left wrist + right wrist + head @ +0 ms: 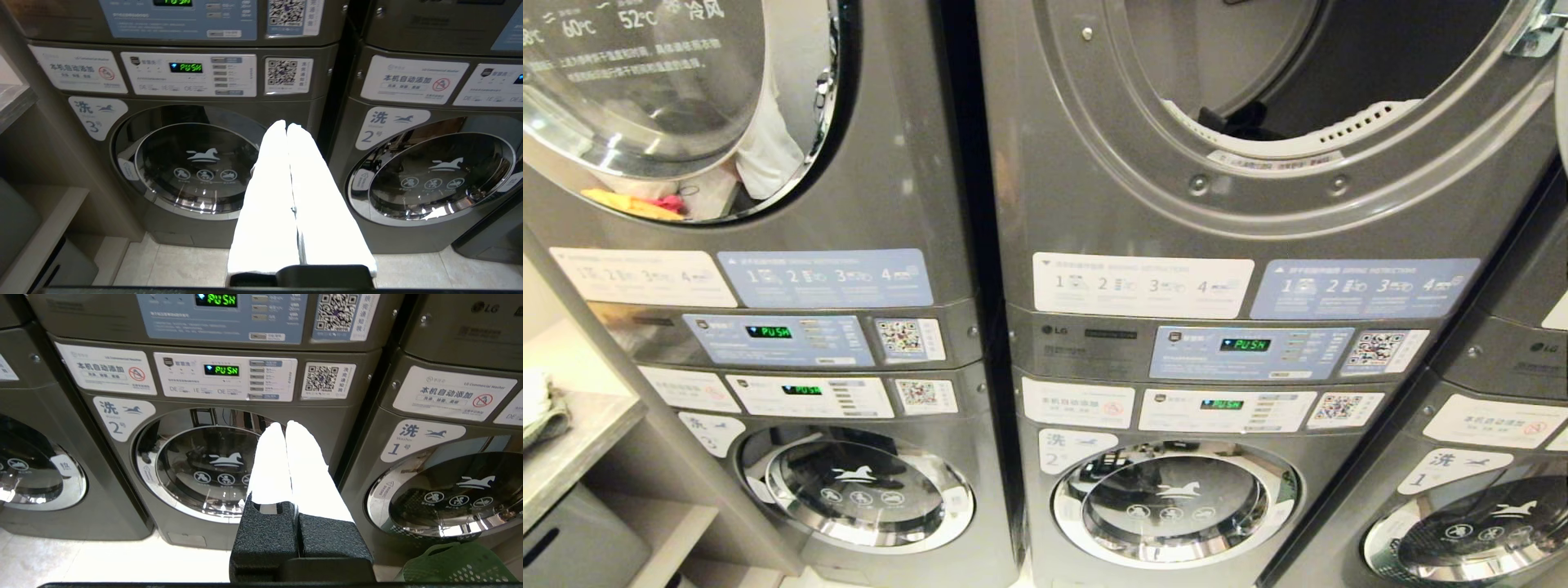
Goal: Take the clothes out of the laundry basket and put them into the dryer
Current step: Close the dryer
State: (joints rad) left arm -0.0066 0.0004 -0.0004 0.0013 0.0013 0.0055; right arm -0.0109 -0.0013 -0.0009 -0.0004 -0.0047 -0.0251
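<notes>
Both arms parked low, neither in the head view. Left gripper (286,127): white fingers (267,192) pressed together, nothing between them. Right gripper (285,426): white fingers (269,465) likewise together, empty.

Task items: green perforated plastic laundry basket (457,565), only its rim seen, on the floor just beside the right gripper, in front of the washer marked 1. Clothes in it cannot be seen. Open grey dryer drum (1307,73) at upper right of the head view, door swung off to the right; a dark item already lies at its white lint grille (1298,135).

Risks (judgement):
- basket sits low and right, at the edge of view; a blind reach could catch the rim or tip it
- dryer mouth is high; a dangling garment may snag on the lip or drop to the floor
- the neighbouring closed dryer door (670,90) on the left shows reflections that could pass for a load; wrong target possible

Counts:
- stacked machine columns in the head view: 3, the third partly cut off
- green "PUSH" displays, head view: 4
- baskets: 1
- grippers: 2
</notes>
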